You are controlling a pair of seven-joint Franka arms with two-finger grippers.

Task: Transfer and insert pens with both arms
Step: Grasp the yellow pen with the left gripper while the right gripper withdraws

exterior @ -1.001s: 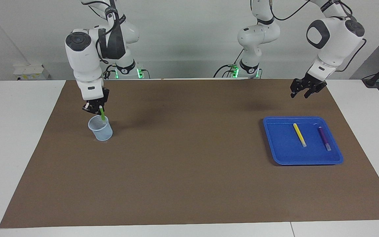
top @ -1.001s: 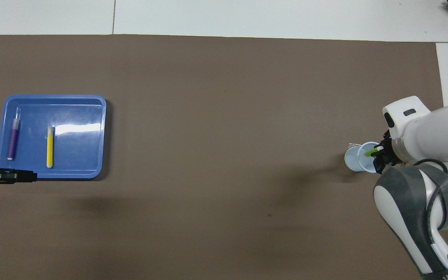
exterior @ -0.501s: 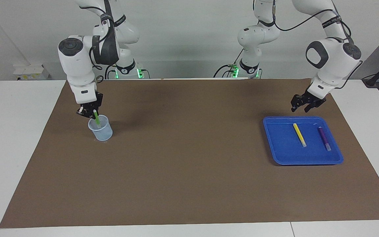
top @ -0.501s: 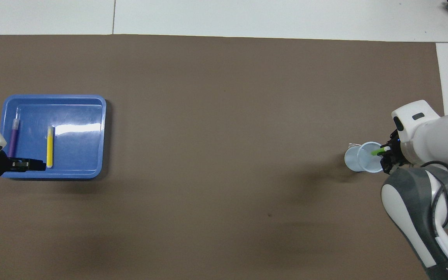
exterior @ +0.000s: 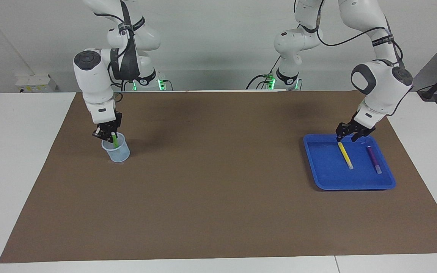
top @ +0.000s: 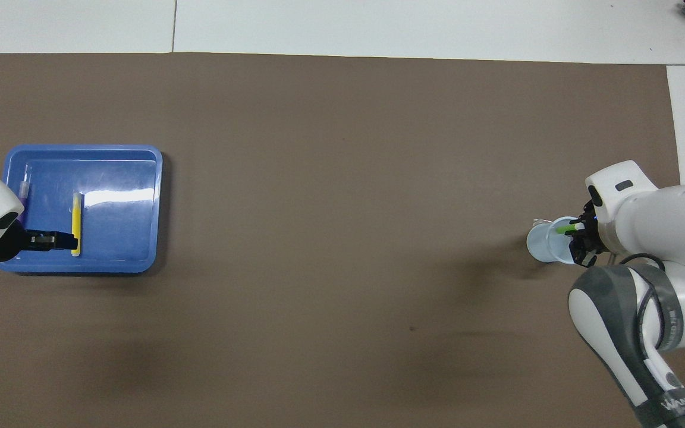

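The green pen (exterior: 114,140) stands tilted in a pale translucent cup (exterior: 117,152) toward the right arm's end of the table. My right gripper (exterior: 106,133) is just above the cup's rim, opening to let go of the pen's upper end; it also shows in the overhead view (top: 580,239) beside the cup (top: 543,242). The yellow pen (exterior: 345,155) and the purple pen (exterior: 374,159) lie in a blue tray (exterior: 355,186) toward the left arm's end. My left gripper (exterior: 346,137) is open, low over the yellow pen's end nearest the robots. In the overhead view the left arm hides part of the purple pen (top: 24,191).
A brown mat (exterior: 218,189) covers most of the white table. The tray (top: 140,261) and the cup are the only things on it. A small white box (exterior: 32,81) sits off the mat near the wall.
My right gripper has lowered the green pen deeper into the cup. My left gripper has come down from above the mat to just over the yellow pen in the tray.
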